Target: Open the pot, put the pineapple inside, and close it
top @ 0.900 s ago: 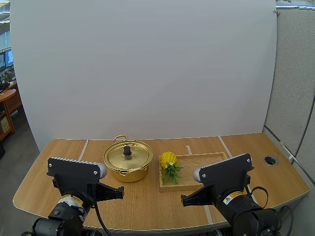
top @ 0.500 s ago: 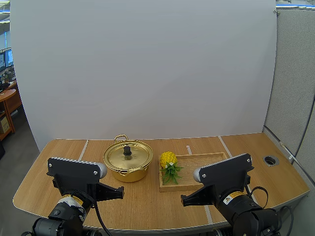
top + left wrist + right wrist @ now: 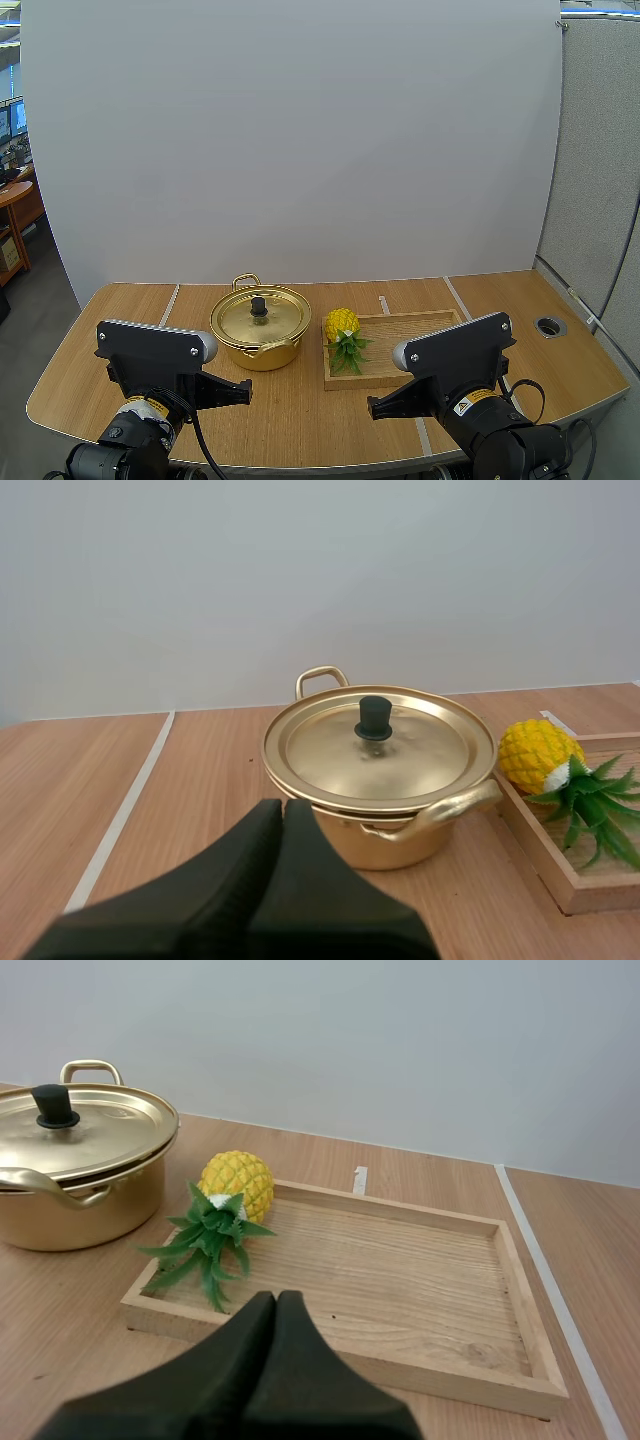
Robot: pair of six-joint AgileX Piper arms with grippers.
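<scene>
Both clenched on nothing, the left gripper (image 3: 282,808) faces the lidded pot (image 3: 395,848) and the right gripper (image 3: 276,1302) the pineapple (image 3: 237,1182) lying in the tray (image 3: 400,1280), seemingly one target per arm.

Pot (image 3: 390,845) and lid (image 3: 378,748) ahead of left gripper (image 3: 282,806): polished gold-toned metal, glossy; knob (image 3: 374,718) matt black. Tray (image 3: 420,1280) ahead of right gripper (image 3: 276,1300): bare light wood, visible grain, matt, like the table (image 3: 60,1290). Pineapple (image 3: 238,1182): yellow, bumpy skin, leaves plastic-looking.
</scene>
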